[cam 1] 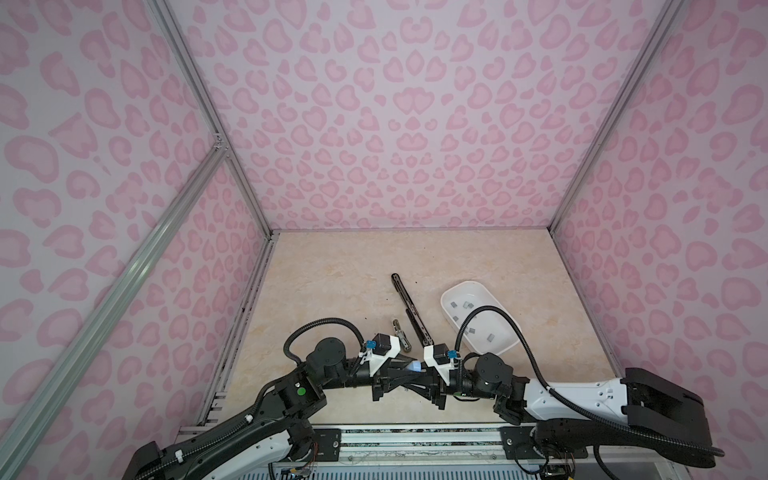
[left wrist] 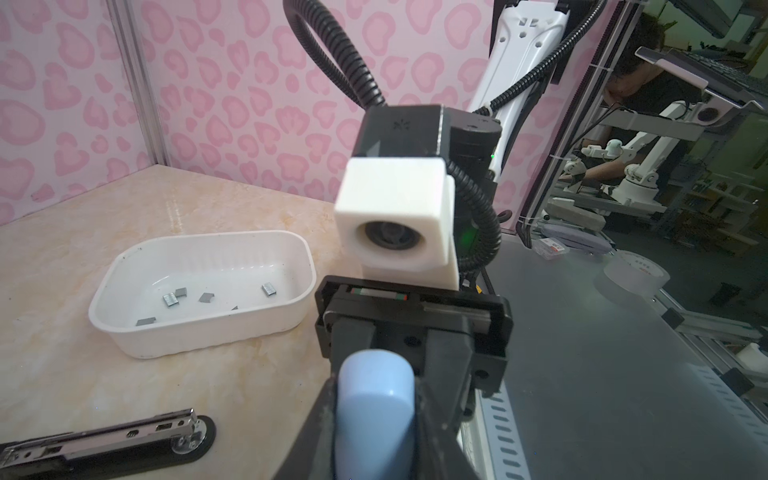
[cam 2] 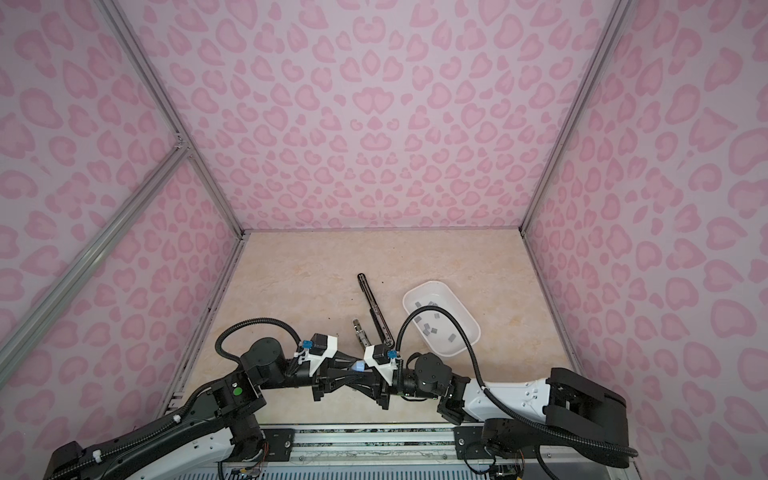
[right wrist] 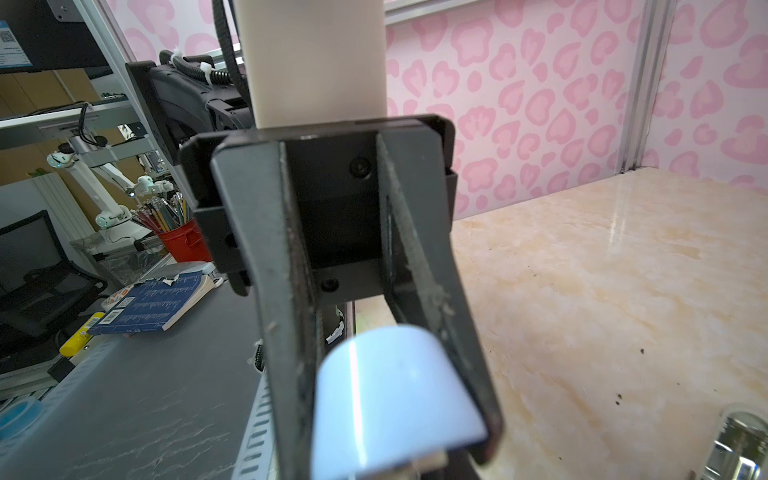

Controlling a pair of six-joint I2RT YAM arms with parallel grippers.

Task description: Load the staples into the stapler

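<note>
Small flat grey staples [left wrist: 170, 299] are lying scattered loose inside the white tray [left wrist: 199, 332], right of centre on the surface [cam 1: 332, 270]. The light blue stapler [right wrist: 395, 386], rounded and glossy, is being held off the surface near its front edge, the left hand [right wrist: 392, 436] clamping one end and the right hand [left wrist: 401, 357] flanking the other. A long black stapler [cam 1: 409, 307] is lying opened out beside the tray, its metal channel showing.

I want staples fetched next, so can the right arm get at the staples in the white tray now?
Probably not yet. The right arm's jaws face the blue stapler, held in the left arm's jaws, away from the tray. The staples lie uncovered near its wrist, so once turned, the way looks free.
</note>
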